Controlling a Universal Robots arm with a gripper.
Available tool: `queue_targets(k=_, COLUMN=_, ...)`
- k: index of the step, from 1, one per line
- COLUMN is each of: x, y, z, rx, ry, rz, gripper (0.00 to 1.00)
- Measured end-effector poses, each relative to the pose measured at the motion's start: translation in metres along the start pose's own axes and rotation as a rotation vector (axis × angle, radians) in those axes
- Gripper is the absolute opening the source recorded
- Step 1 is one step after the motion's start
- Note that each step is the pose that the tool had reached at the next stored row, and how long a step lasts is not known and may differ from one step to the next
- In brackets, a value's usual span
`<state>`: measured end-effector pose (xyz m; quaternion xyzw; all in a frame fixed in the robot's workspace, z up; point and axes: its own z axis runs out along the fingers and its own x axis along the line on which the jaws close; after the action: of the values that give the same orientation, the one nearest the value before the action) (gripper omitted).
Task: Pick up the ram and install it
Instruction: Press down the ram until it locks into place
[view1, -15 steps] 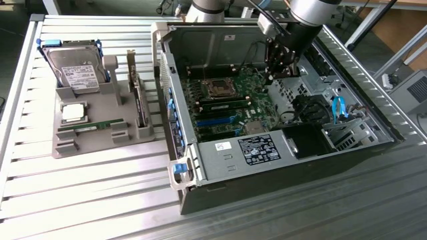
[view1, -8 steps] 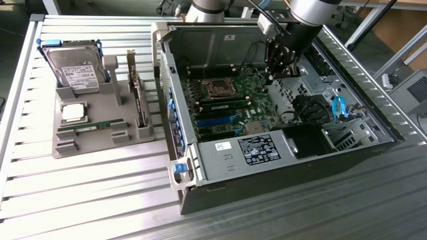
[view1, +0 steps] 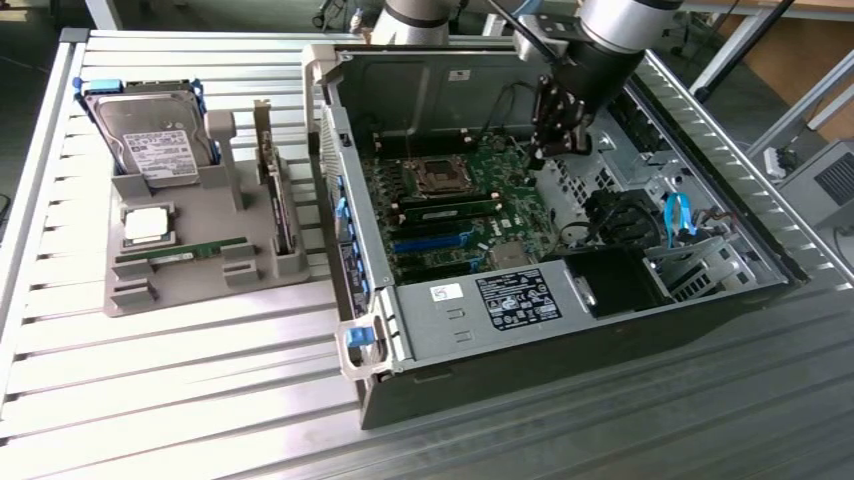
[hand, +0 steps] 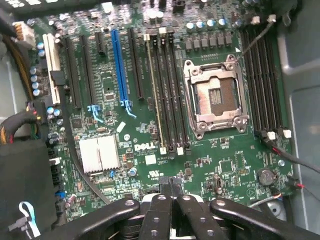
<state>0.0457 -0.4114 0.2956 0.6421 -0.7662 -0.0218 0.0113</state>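
Exterior view shows the open computer case (view1: 561, 300), then the gripper (view1: 554, 148) closed and empty above its motherboard (view1: 454, 210), well apart from the ram (view1: 187, 251) lying lengthwise across the grey tray (view1: 200, 285)

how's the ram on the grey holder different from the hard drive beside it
The ram is a thin green strip; the hard drive is a broad silver block with a white label. The ram lies low along the holder; the hard drive stands propped up, tilted back. The hard drive has blue side rails; the ram has none. Both sit in the grey holder, outside the computer case.
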Motion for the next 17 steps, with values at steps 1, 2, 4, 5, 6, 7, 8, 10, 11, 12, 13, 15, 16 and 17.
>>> queue_targets(k=1, x=0.0, y=0.0, z=0.0001, rx=0.0004, ry=-0.0016, rz=0.037, gripper=0.09)
queue_targets(k=2, x=0.0, y=0.0, z=0.0003, rx=0.0008, ry=-0.0031, rz=0.072, gripper=0.09)
queue_targets(k=4, x=0.0, y=0.0, z=0.0006, rx=0.0015, ry=-0.0061, rz=0.138, gripper=0.09)
queue_targets(k=5, x=0.0, y=0.0, z=0.0007, rx=0.0019, ry=-0.0075, rz=0.167, gripper=0.09)
queue_targets(k=6, x=0.0, y=0.0, z=0.0008, rx=0.0022, ry=-0.0089, rz=0.198, gripper=0.09)
queue_targets(k=7, x=0.0, y=0.0, z=0.001, rx=0.0025, ry=-0.0103, rz=0.23, gripper=0.09)
queue_targets(k=8, x=0.0, y=-0.0001, z=0.0012, rx=0.003, ry=-0.012, rz=0.269, gripper=0.09)
queue_targets(k=10, x=0.0, y=-0.0001, z=0.0017, rx=0.004, ry=-0.0146, rz=0.339, gripper=0.09)
queue_targets(k=11, x=0.0, y=-0.0001, z=0.0018, rx=0.0042, ry=-0.0155, rz=0.359, gripper=0.09)
queue_targets(k=12, x=0.0, y=-0.0001, z=0.0019, rx=0.0043, ry=-0.0158, rz=0.369, gripper=0.09)
queue_targets(k=13, x=0.0001, y=-0.0001, z=0.0022, rx=0.0047, ry=-0.0173, rz=0.403, gripper=0.09)
queue_targets(k=15, x=0.0, y=-0.0001, z=0.0028, rx=0.0053, ry=-0.0203, rz=0.465, gripper=0.09)
queue_targets(k=16, x=0.0, y=-0.0001, z=0.003, rx=0.0056, ry=-0.022, rz=0.501, gripper=0.09)
queue_targets(k=17, x=0.0, y=-0.0002, z=0.0033, rx=0.006, ry=-0.0238, rz=0.539, gripper=0.09)
